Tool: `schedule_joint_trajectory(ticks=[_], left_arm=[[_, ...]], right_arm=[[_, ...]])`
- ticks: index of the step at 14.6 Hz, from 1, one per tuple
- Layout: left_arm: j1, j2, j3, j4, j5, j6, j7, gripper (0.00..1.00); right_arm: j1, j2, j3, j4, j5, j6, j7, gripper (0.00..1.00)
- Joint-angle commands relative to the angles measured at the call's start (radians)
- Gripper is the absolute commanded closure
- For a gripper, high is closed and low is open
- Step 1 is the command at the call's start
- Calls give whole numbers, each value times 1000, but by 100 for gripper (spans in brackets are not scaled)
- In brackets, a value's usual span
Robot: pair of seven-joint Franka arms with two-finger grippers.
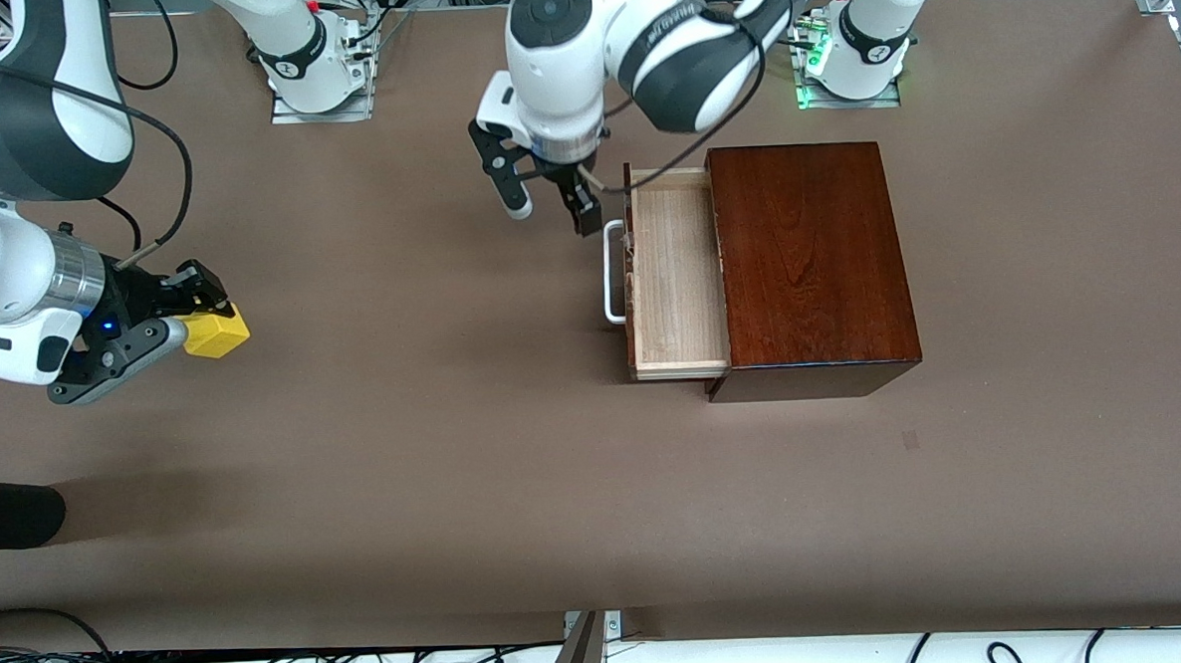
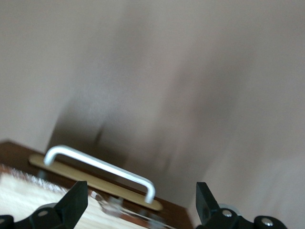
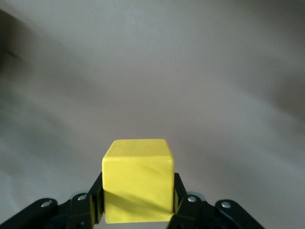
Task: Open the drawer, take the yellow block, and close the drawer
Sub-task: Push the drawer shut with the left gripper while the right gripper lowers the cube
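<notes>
gripping the yellow block [image 1: 216, 331] over bare table, right end effector [image 1: 201, 311] clamped, left end effector [image 1: 551, 212] spread above the open drawer [image 1: 675, 273] handle

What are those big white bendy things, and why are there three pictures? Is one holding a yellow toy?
Those are two robot arms bolted to a brown table. The big picture looks down from a high camera. The other two come from small cameras on each arm's wrist. The right gripper, over the right arm's end of the table, has its fingers shut on the yellow block. The left gripper hangs open beside the white handle of the drawer. The drawer is pulled out of its dark wooden box and looks empty.
</notes>
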Motion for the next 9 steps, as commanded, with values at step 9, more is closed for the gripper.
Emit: schedule_joint_trajectory(ticks=[9], left_arm=[[9,111,5,-23,146,61,332,0]], right_arm=[[-120,-119,188,-398,-92,317,350,59]])
